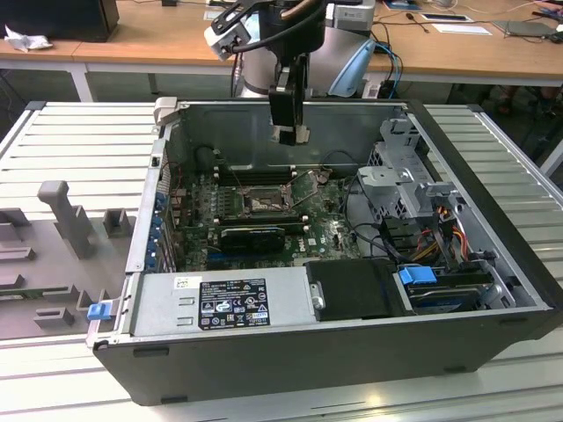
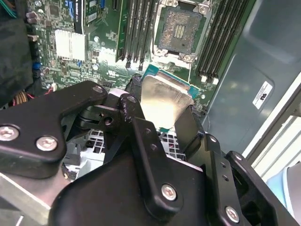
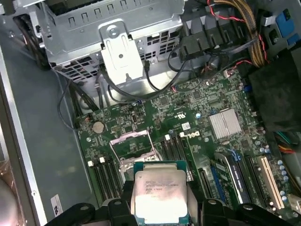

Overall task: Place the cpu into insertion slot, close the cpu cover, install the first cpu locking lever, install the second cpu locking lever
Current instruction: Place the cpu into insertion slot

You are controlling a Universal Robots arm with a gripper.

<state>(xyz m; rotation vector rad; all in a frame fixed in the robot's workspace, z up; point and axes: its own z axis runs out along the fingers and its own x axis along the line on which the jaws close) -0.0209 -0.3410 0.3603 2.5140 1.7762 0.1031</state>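
**Hand and chip above the socket.** The hand (image 1: pixel 290 132) hangs inside the open computer case (image 1: pixel 493 290), above the motherboard (image 1: pixel 330 233). Its fingers (image 3: pixel 120 208) are spread wide across the cpu (image 3: pixel 160 190) and grip it by two opposite edges. The chip sits between the fingertips with its silvery metal top facing both wrist views. The insertion slot (image 2: pixel 181 30) lies below the chip and apart from it. Its pale contact field is uncovered, with black memory slots (image 2: pixel 136 33) on either side. The case rests on a ribbed surface (image 1: pixel 79 132).
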